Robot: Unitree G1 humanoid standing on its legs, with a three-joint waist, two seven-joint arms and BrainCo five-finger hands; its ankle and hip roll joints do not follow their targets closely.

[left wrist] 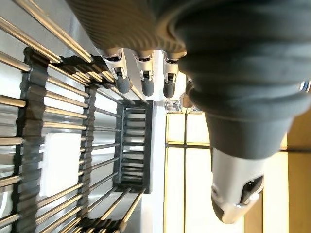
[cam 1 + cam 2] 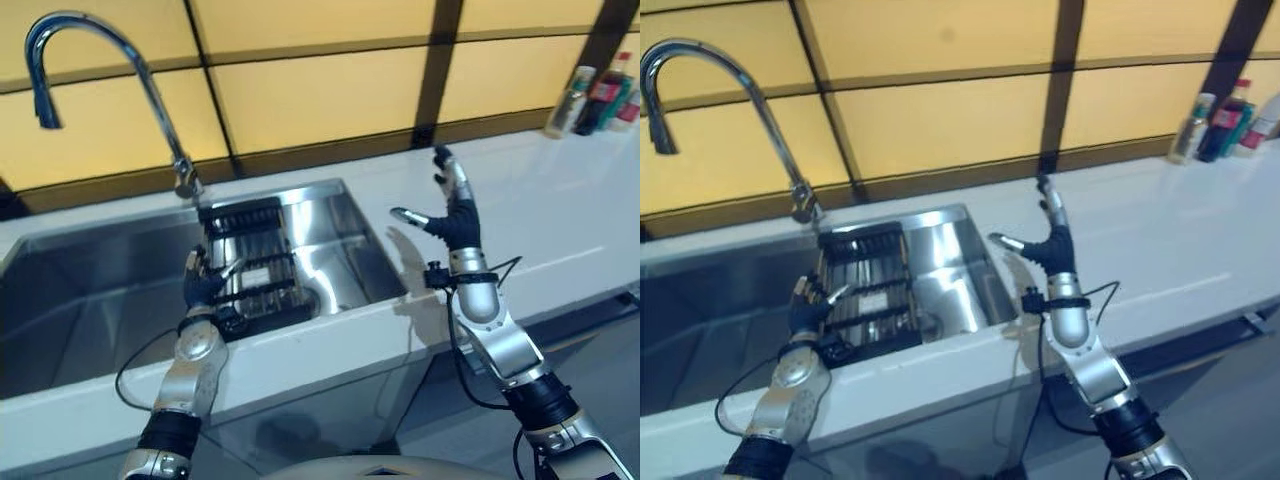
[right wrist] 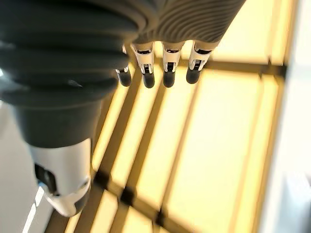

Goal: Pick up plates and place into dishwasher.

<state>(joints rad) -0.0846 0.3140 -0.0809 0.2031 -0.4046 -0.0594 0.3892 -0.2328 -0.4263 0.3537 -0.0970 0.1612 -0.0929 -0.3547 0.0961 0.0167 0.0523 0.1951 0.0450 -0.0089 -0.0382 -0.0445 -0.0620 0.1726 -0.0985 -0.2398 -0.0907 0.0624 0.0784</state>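
You can see the dark rack [image 2: 248,262] with metal bars lying across the right part of the steel sink [image 2: 90,290], and no plate is recognisable on it; a pale square patch [image 2: 256,277] shows between its bars, but you cannot tell what it is. Your left hand [image 2: 203,281] hovers at the near left edge of that rack, over the basin, its fingers [image 1: 147,83] straight and loosely side by side with the thumb held apart, holding nothing. Your right hand [image 2: 452,213] is raised above the white tabletop [image 2: 560,210] just right of the sink, palm upright, fingers [image 3: 167,75] extended upward and the thumb spread out toward the basin, also empty. The curved chrome faucet [image 2: 110,70] rises behind the sink at its back rim, arching to the left. Behind it runs a wall of yellow panels [image 2: 320,95] divided by dark strips. A few bottles [image 2: 600,95] stand at the far right end of the tabletop against that wall.
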